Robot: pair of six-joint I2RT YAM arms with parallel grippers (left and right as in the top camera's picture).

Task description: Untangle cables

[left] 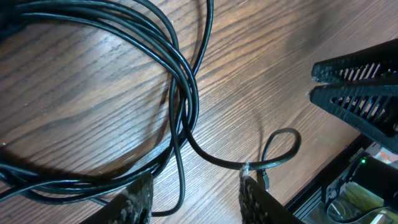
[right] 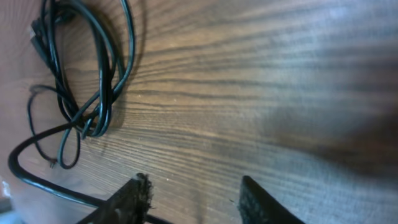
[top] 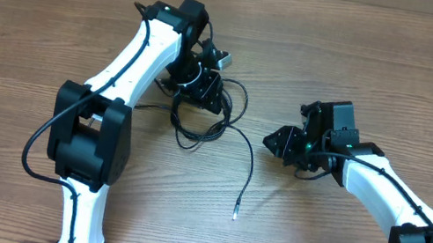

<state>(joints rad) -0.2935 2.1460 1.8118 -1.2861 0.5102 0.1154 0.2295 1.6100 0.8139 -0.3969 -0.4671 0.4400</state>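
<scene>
**Left gripper** [left: 196, 205]: jaws stand apart and clamp nothing. One strand of the cables [left: 186, 99] runs across the table [left: 74, 81] between its fingers.

**Right gripper** [right: 196, 204]: jaws apart, empty, over a strand of cable, well apart from the coil.

**Location:** the coil lies under and just beside the left gripper. One loose end trails toward the arm bases and finishes in a silver tip [top: 234, 217], clear of the coil.

**Handling:** expect light, limp, smooth cords. They probably slide through a loose pinch, and a pull likely drags neighbouring loops along. Take hold of a single strand away from the crossings, or close behind the tip of the free end. Avoid pinching several strands at once.

**Not resolved:**
- In the overhead view the left arm covers the upper part of the coil.
- The number of cords and the order of their crossings cannot be told.
- A small loop [left: 283, 146] beside the left gripper carries a pale mark, too small to identify
</scene>
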